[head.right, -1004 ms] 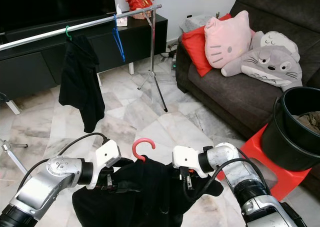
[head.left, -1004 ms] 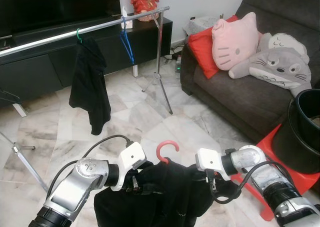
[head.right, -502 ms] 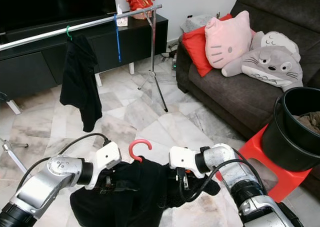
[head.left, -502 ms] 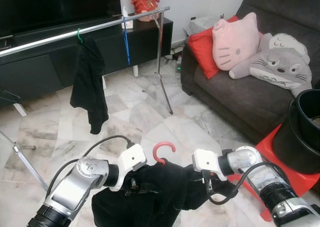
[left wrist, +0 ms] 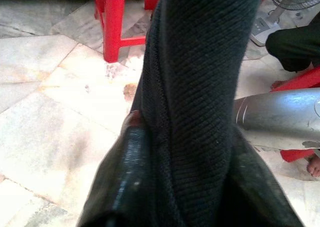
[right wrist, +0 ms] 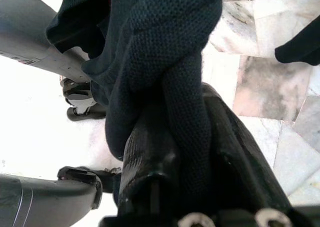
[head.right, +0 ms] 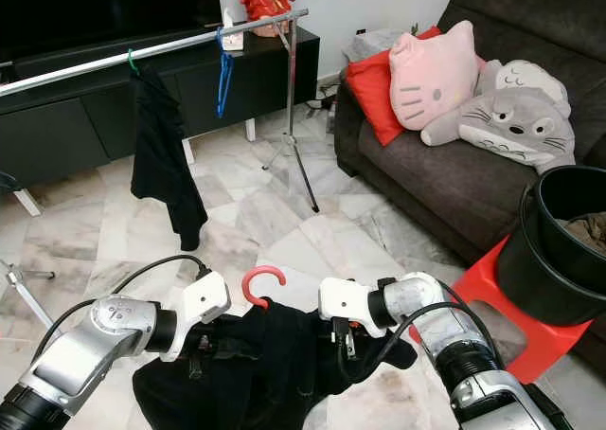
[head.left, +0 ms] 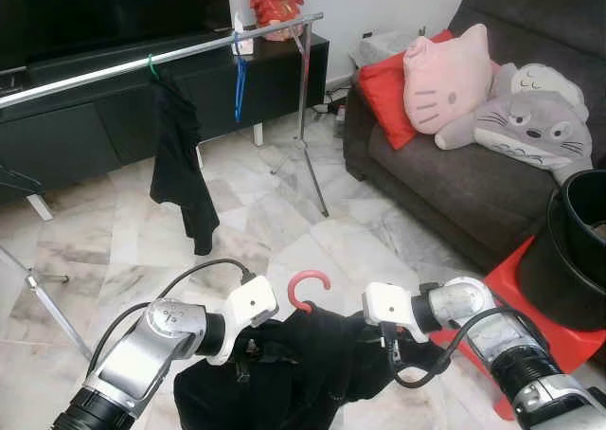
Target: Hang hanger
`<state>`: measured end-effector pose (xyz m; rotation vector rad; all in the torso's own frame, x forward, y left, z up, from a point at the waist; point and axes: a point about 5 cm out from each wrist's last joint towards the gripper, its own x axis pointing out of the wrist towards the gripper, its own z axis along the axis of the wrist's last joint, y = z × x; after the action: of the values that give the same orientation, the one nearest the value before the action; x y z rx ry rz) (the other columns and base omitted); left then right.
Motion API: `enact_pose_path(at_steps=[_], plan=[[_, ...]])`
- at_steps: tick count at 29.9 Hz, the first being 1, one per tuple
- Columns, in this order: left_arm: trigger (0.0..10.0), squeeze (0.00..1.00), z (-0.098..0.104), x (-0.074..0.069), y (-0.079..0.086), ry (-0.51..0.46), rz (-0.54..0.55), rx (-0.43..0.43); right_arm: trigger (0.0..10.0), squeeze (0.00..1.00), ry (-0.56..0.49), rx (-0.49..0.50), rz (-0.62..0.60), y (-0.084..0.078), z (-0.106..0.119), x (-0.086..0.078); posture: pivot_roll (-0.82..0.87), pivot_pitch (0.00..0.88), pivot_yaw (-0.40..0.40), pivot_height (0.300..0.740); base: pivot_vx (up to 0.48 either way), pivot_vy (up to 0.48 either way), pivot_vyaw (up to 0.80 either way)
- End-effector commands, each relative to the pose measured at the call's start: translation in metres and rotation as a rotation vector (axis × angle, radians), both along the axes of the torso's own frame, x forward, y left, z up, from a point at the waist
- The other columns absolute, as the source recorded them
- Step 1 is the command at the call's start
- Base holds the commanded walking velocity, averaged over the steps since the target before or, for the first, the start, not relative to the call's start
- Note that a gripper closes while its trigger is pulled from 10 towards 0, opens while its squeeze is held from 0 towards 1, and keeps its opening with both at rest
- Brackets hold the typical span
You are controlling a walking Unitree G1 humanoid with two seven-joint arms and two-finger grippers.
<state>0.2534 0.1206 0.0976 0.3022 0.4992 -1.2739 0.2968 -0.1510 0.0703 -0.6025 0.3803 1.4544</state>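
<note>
1. Since a second ago, the black garment on the green hanger [head.left: 151, 66] has swung sideways along the rail [head.left: 114, 70], and the blue hanger [head.left: 240, 75] has turned too; the camera has shifted slightly.
2. Both arms keep the red hanger [head.left: 308, 286], draped in a black garment [head.left: 303, 364], well short of the rail and low in front of the robot.
3. The left end effector [left wrist: 150, 152] is clamped on the garment's cloth; the right end effector [right wrist: 170, 152] likewise pinches cloth (the hanger's shoulders lie hidden beneath).
4. Step in hand: carrying. Next, I judge, the robot must approach and lift the hook over the rail between the hung pieces.
</note>
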Motion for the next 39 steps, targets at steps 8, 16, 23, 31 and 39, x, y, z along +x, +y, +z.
enact_pose_path(at_steps=[8,16,23,31,39], plan=[[0.0,0.00,-0.009,-0.003,-0.003,0.026,-0.015,0.039,10.0,0.00,-0.094,0.098,0.003,0.015,0.021,0.012,0.00,0.000,-0.044,0.740,0.000,0.000,0.00],[0.0,0.00,-0.010,-0.004,-0.005,0.027,-0.022,0.042,10.0,0.00,-0.093,0.094,0.003,0.017,0.020,0.012,0.00,0.000,-0.045,0.740,0.000,0.000,0.00],[0.0,0.00,-0.011,-0.003,-0.004,0.018,-0.004,0.048,10.0,0.00,-0.062,0.098,0.006,0.018,0.019,0.011,0.00,0.000,-0.049,0.740,0.000,0.000,0.00],[0.0,0.00,-0.012,0.001,-0.002,-0.002,0.030,0.057,10.0,1.00,-0.009,0.061,0.035,0.013,0.013,0.006,0.00,0.000,-0.051,0.740,0.000,0.000,0.00],[0.0,0.00,-0.013,0.003,-0.001,-0.017,0.067,0.050,10.0,1.00,0.038,0.020,0.072,0.006,0.008,-0.001,0.00,0.000,-0.054,0.740,0.000,0.000,0.00]])
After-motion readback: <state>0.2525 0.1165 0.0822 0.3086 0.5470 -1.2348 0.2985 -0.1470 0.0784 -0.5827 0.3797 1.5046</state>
